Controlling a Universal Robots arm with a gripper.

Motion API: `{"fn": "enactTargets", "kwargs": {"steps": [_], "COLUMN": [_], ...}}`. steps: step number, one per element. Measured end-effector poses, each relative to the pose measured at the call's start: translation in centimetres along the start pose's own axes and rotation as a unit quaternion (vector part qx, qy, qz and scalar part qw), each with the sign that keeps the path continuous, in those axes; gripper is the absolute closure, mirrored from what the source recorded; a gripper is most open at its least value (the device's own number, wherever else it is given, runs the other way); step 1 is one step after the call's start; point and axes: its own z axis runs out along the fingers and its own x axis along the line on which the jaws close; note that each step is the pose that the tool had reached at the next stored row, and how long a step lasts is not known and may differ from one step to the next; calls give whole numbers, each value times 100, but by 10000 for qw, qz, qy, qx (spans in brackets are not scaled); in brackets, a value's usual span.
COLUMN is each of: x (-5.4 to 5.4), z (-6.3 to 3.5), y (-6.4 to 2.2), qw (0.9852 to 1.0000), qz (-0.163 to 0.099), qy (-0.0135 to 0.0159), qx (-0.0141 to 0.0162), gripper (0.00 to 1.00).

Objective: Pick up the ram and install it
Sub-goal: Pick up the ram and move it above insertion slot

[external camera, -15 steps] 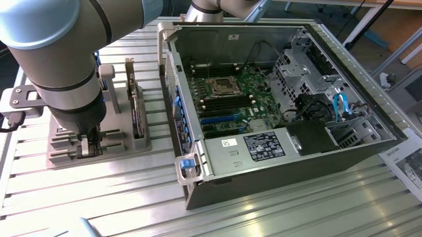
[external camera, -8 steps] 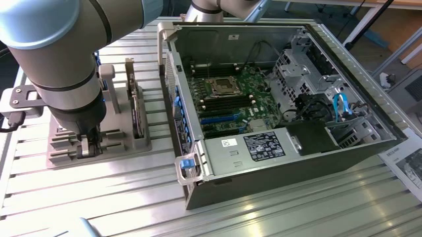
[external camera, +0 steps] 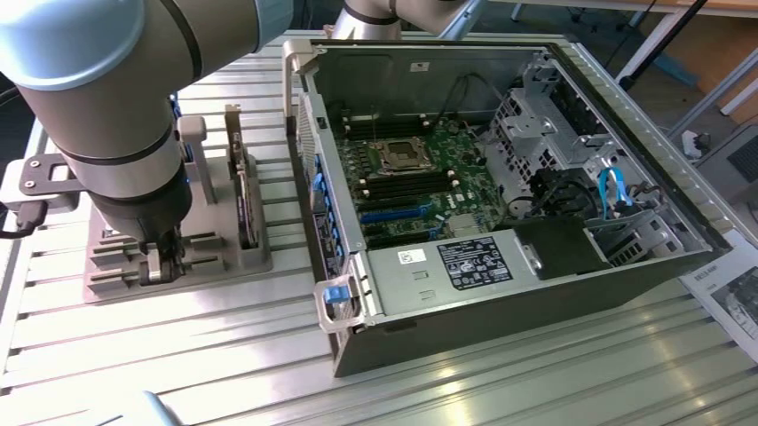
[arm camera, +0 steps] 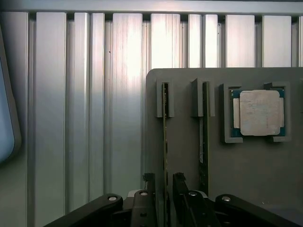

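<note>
On the grey holder point(arm camera: 246, 179), the wide pincer point(arm camera: 164, 178) straddles the slotted ram point(arm camera: 164, 137).

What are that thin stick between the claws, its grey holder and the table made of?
The ram looks like circuit board: thin greenish edge. The holder: matte grey, probably plastic. The table: ribbed, reflective bare metal, likely aluminium.

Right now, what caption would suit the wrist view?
Open tool straddles the ram in its grey holder, processor alongside.
</note>
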Motion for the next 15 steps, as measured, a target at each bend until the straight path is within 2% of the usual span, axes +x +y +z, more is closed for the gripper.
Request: {"fn": "enactTargets", "kwargs": {"steps": [15], "x": [-19], "z": [28], "y": [-13], "qw": [10000], "qz": [0], "qy": [-1], "qx": [0], "gripper": [71]}}
